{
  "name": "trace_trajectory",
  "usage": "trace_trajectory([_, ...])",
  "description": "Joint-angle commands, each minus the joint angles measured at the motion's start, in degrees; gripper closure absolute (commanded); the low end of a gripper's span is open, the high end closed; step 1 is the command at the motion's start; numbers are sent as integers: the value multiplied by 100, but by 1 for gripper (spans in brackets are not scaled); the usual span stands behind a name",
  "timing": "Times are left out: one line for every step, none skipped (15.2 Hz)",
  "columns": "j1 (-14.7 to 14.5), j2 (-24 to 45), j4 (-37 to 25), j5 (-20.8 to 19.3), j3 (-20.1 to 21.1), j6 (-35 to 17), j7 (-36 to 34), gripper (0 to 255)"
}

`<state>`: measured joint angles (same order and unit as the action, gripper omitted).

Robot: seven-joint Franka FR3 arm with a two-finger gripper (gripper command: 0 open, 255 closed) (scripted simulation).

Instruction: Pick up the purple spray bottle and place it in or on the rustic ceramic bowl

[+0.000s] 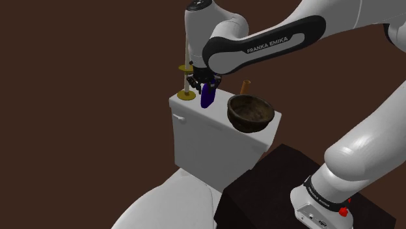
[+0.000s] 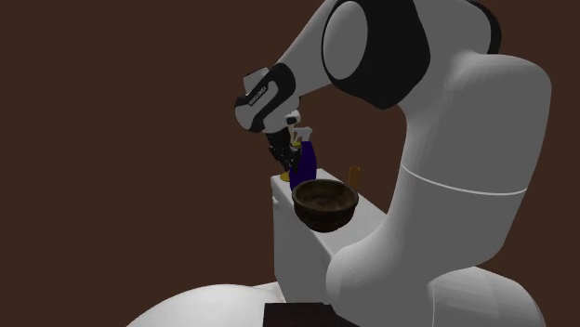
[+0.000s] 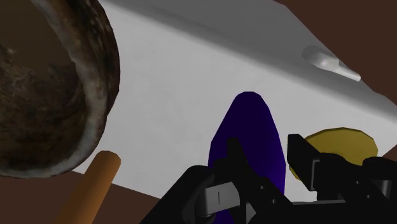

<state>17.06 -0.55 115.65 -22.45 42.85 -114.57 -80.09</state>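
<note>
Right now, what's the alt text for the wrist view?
The black gripper straddles a purple spray bottle over a white toilet tank. A rough brown bowl lies to one side of the bottle, a yellow disc to the other.

The bottle (image 3: 248,137) is deep purple, smooth, evenly shaded, with a faint sheen. The bowl (image 3: 38,95) looks like rough ceramic: mottled brown, pitted and dull inside, worn pale along the rim. The toilet tank (image 3: 191,83) is plain white, smooth and matt. The black fingers (image 3: 232,156) are matt. The arm (image 2: 465,186) has a smooth white shell with a soft gloss. The yellow disc (image 3: 337,140) looks brassy.
</note>
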Motion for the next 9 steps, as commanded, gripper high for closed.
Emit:
trace_trajectory([5, -32, -40, 36, -6, 64, 42, 255])
trace_trajectory([6, -59, -92, 67, -8, 126, 82, 255])
trace_trajectory([7, -85, -145, 97, -10, 189, 121, 255])
trace_trajectory([8, -109, -198, 126, -13, 253, 158, 255])
trace_trajectory([8, -132, -254, 152, -15, 317, 195, 255])
trace_trajectory([9, -153, -311, 177, -17, 382, 231, 255])
trace_trajectory([9, -173, -369, 201, -19, 447, 266, 255])
trace_trajectory([10, -191, -428, 223, -21, 513, 299, 255])
trace_trajectory([10, -208, -489, 243, -24, 580, 332, 255])
